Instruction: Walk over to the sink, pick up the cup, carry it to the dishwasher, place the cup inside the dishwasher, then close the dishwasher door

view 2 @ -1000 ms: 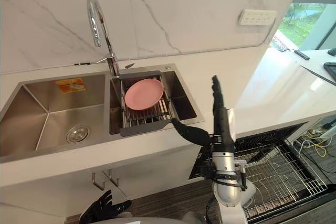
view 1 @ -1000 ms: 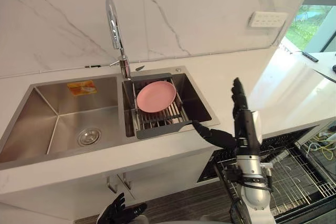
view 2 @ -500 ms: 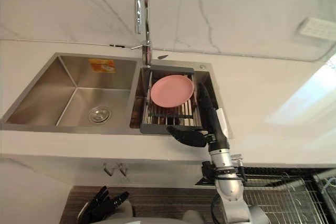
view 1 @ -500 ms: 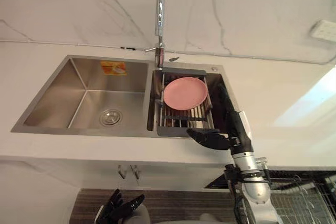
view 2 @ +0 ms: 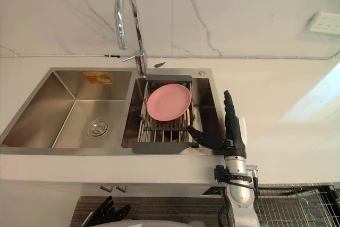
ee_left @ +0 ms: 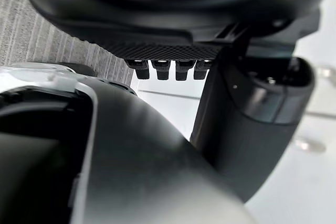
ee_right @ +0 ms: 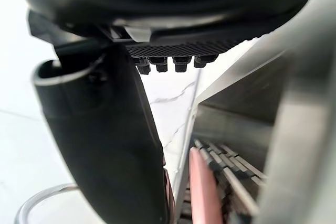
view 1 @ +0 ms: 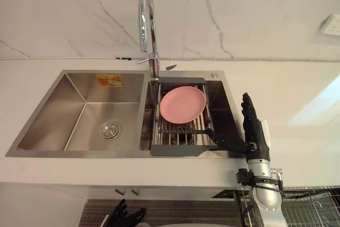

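A pink plate point(view 1: 183, 104) lies tilted on a dark drain rack point(view 1: 180, 132) in the right basin of the steel sink point(view 1: 79, 153); I see no cup. My right hand point(view 1: 254, 131) is open beside the basin's right rim, fingers straight and pointing at the wall, thumb stretched toward the rack's front corner. It touches nothing. In the right wrist view the plate's edge point(ee_right: 205, 192) shows past the thumb point(ee_right: 105, 129). My left hand point(view 1: 126, 218) hangs open low by the cabinet front.
A tall curved faucet point(view 1: 146, 14) rises behind the divider between the basins. The left basin holds its drain and an orange sticker on its back wall. White counter stretches to the right of the sink. A wire dishwasher rack point(view 2: 297, 203) shows at the lower right, below the counter.
The camera has swung, so the sink sits more squarely in view. My right hand has come from the counter toward the right basin and now stands by its right rim, still open.
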